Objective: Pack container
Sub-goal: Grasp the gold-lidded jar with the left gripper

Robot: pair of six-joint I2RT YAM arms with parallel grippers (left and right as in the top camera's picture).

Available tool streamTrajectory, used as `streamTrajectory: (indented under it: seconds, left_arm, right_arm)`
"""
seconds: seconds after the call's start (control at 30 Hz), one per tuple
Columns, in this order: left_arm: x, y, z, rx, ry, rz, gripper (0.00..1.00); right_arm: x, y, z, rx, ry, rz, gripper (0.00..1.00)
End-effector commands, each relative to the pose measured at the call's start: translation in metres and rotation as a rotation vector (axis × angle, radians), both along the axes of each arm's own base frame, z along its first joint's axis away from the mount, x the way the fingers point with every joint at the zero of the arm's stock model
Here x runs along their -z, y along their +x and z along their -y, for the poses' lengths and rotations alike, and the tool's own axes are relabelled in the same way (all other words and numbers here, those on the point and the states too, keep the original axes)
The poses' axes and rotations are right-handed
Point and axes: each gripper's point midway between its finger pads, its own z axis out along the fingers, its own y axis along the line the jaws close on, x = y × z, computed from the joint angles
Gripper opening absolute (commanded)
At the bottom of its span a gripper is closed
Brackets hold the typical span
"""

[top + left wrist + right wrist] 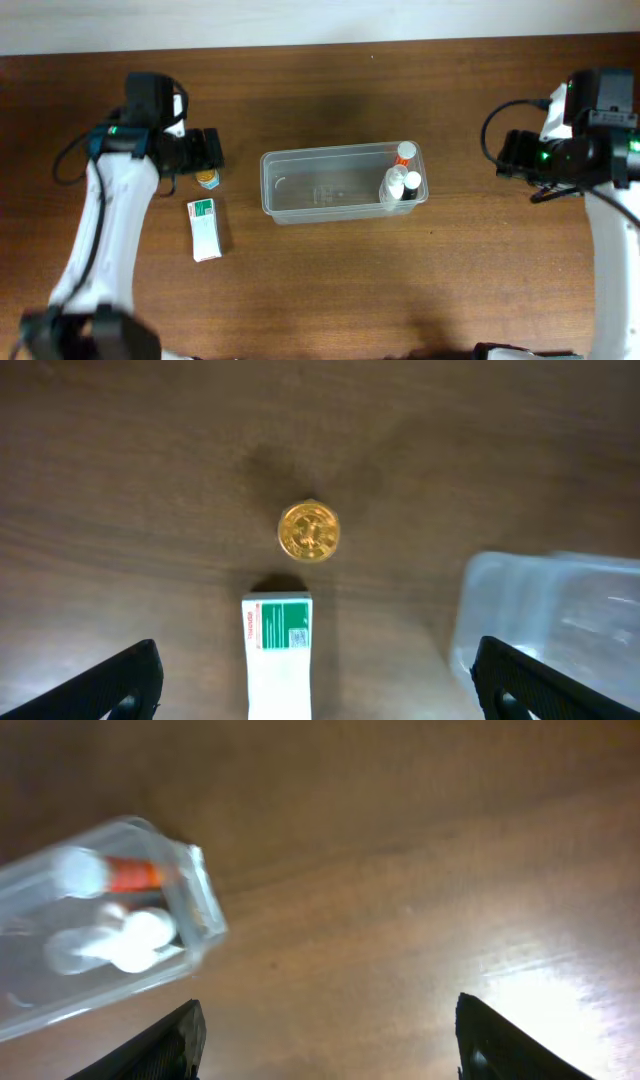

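The clear plastic container [300, 195] stands at the table's middle; it also shows in the left wrist view [560, 615] and the right wrist view [30, 990]. Three small white-capped bottles [403, 178] stand in its right end, one white, one orange and one black. A white and green box [204, 228] lies left of it, seen too in the left wrist view [278, 655]. A small gold-capped bottle [208, 179] stands above the box [309, 531]. My left gripper [318, 685] is open and empty above the box. My right gripper [330, 1040] is open and empty, right of the container.
The brown wooden table [330, 290] runs to a pale wall at the far edge. Black cables hang by both arms [495, 130].
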Motion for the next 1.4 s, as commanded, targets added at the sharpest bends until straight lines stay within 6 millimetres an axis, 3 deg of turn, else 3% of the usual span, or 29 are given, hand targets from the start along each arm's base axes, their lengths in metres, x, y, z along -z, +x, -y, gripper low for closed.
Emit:
streamTrajectory:
  seconds: [0.0,0.13,0.3,0.47,0.5,0.67,0.7,0.73,0.83,0.93,1.03,1.1,1.17,1.27,1.3,1.37]
  left_arm:
    - [0.059,0.017,-0.008,-0.030,-0.006,-0.129,0.99]
    - [0.106,0.030,-0.008,-0.029,-0.005,-0.188,0.99]
    - [0.157,0.035,-0.008,-0.023,-0.003,-0.255,0.99]
    - [0.165,0.039,-0.008,-0.023,-0.002,-0.252,0.95]
    - [0.164,0.040,-0.008,-0.023,-0.002,-0.247,0.89]
    - [0.160,0.043,-0.008,-0.023,-0.002,-0.240,0.41]
    - [0.159,0.043,-0.008,-0.023,-0.002,-0.243,0.35]
    - [0.156,0.044,-0.008,-0.023,-0.002,-0.245,0.30]
    - [0.143,0.048,-0.008,-0.023,-0.002,-0.240,0.28]
    - [0.106,0.056,-0.004,-0.014,-0.002,-0.206,0.28]
    - [0.054,0.062,0.012,0.023,-0.001,-0.131,0.27]
    - [0.015,0.062,0.036,0.076,-0.002,-0.060,0.28]
    - [-0.030,0.047,0.096,0.214,-0.010,0.043,0.19]
    - [-0.041,0.030,0.142,0.311,-0.022,0.060,0.16]
    - [-0.039,0.019,0.163,0.343,-0.030,0.046,0.16]
    - [-0.034,0.005,0.186,0.405,-0.021,0.024,0.16]
  right_arm:
    - [0.024,-0.003,0.001,-0.013,0.038,-0.066,0.72]
    - [0.035,-0.002,0.001,-0.013,0.044,-0.095,0.72]
    - [0.035,-0.001,0.002,-0.016,0.042,-0.094,0.72]
    - [0.035,-0.001,0.002,-0.016,0.042,-0.094,0.72]
    - [0.035,-0.001,0.002,-0.016,0.042,-0.094,0.72]
    - [0.035,-0.001,0.002,-0.017,0.038,-0.095,0.72]
    - [0.035,-0.001,0.002,-0.019,0.037,-0.095,0.72]
    - [0.035,-0.001,0.002,-0.019,0.037,-0.095,0.72]
    - [0.035,-0.002,0.002,-0.019,0.037,-0.095,0.72]
    - [0.035,-0.001,0.002,-0.019,0.037,-0.095,0.72]
    - [0.035,-0.001,0.002,-0.019,0.037,-0.095,0.72]
    - [0.035,-0.001,0.002,-0.019,0.037,-0.094,0.72]
    - [0.035,-0.001,0.002,-0.019,0.037,-0.094,0.72]
    - [0.035,-0.001,0.002,-0.019,0.037,-0.094,0.72]
    - [0.035,-0.001,0.002,-0.019,0.037,-0.094,0.72]
    - [0.035,-0.001,0.002,-0.019,0.037,-0.095,0.72]
